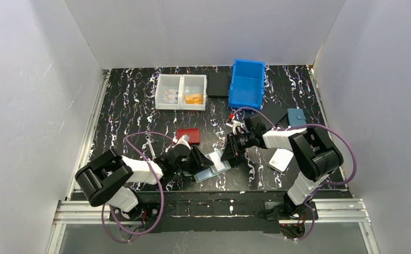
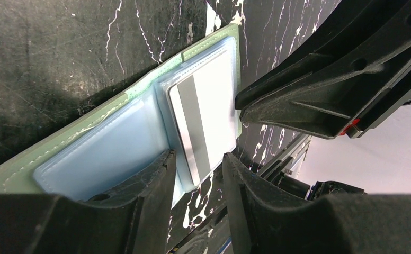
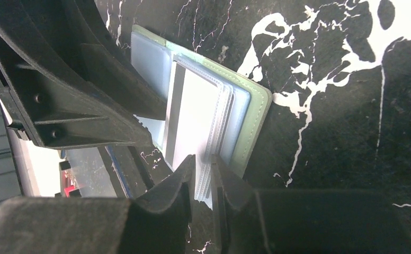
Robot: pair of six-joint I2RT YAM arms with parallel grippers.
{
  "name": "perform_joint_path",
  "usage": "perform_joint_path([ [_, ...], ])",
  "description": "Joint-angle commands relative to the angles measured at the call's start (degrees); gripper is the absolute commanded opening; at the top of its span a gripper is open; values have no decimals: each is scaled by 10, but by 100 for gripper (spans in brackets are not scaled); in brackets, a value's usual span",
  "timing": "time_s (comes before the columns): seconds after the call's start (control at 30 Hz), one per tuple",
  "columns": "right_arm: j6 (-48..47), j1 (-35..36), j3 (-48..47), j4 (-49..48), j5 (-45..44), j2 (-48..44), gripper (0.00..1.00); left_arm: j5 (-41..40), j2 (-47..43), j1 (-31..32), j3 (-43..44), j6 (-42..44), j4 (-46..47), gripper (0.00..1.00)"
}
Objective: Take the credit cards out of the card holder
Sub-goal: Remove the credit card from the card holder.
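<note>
The credit card [image 2: 198, 121] runs lengthwise into the half-open left end effector [image 2: 199, 159], and the opposing right end effector [image 3: 203, 161] stands slightly open at the card holder's sleeves.

White panel walls [image 1: 34, 79] on three sides; black white-veined tabletop [image 1: 129, 108]; even light.

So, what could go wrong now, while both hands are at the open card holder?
The right hand is slightly open at the clear sleeves of the card holder; they could slip out, or the holder could lift, when the striped card is pulled.
The left hand stands open around that card's end, and the card lies in a sleeve; closing may catch the sleeve too.
Both hands are close and could collide.
</note>
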State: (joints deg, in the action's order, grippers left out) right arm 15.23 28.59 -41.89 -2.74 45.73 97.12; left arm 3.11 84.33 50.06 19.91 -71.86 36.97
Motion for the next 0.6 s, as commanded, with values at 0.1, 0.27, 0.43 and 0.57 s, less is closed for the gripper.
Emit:
perform_joint_path([
  [0.1, -3, -2, -17, -4, 13, -17, 26, -12, 10, 2, -11, -1, -15, 37],
  [0.27, 12, -2, -12, -21, 34, -16, 26, -4, 18, 2, -3, 4, -13, 37],
  [0.43, 15, -2, -11, -22, 32, -13, 25, 1, 25, 2, 0, 4, -10, 36],
  [0.57, 12, -2, -14, -13, 21, -3, 24, 3, 28, 3, 0, 4, -6, 36],
])
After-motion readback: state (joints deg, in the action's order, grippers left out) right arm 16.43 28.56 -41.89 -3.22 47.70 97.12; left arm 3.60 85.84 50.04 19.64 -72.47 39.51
